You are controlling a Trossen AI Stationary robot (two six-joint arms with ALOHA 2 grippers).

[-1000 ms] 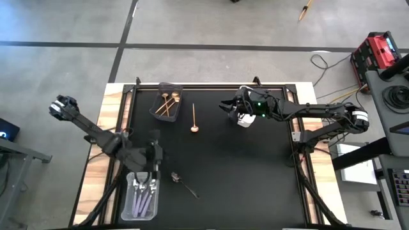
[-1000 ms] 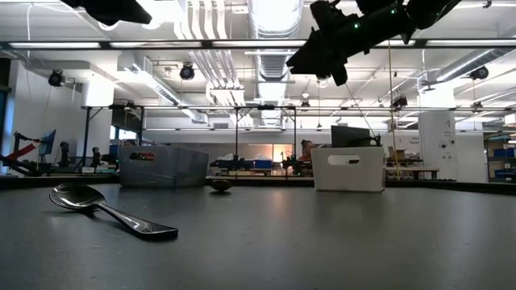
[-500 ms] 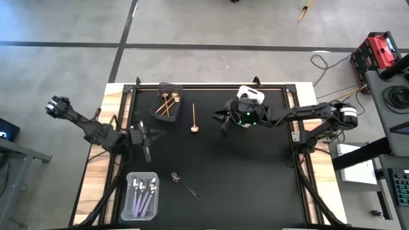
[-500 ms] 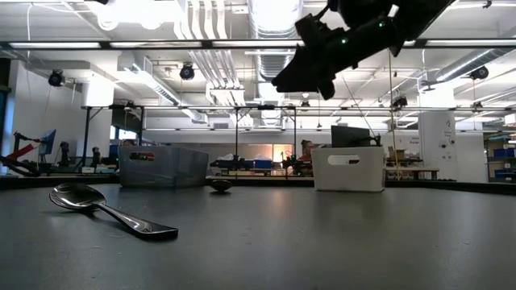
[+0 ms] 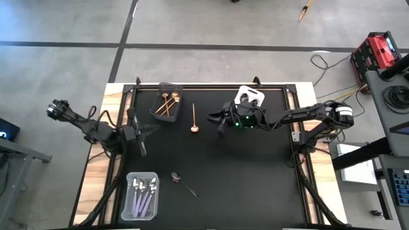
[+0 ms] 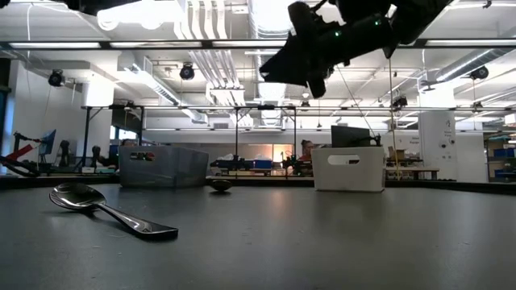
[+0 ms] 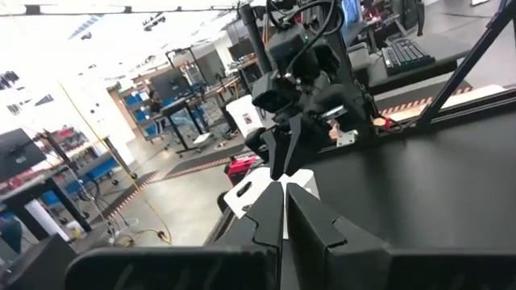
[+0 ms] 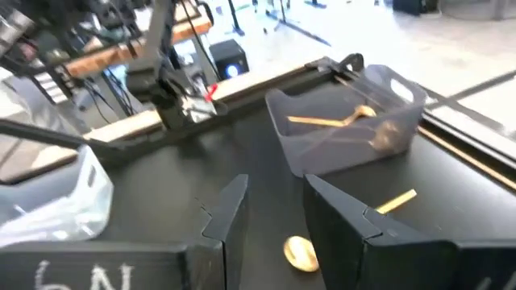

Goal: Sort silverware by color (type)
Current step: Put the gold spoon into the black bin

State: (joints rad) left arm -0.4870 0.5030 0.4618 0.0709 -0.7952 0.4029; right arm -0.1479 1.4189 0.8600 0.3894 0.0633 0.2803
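Above the black table [image 5: 255, 172], right gripper [image 5: 213, 120] is hanging with fingers parted, holding nothing, just beside the loose gold spoon [image 5: 193, 119] lying flat near the dark bin [image 5: 169, 93]. That bin is holding more gold spoons [image 8: 330, 120]. Left gripper [image 5: 142, 135] is hovering at the table's left edge, fingers closed, empty. Dark spoon [image 5: 183, 183] is lying near the front, beside the clear bin [image 5: 142, 215] with lilac-handled spoons [image 5: 143, 194]. White bin [image 5: 251, 98] is sitting at the back.
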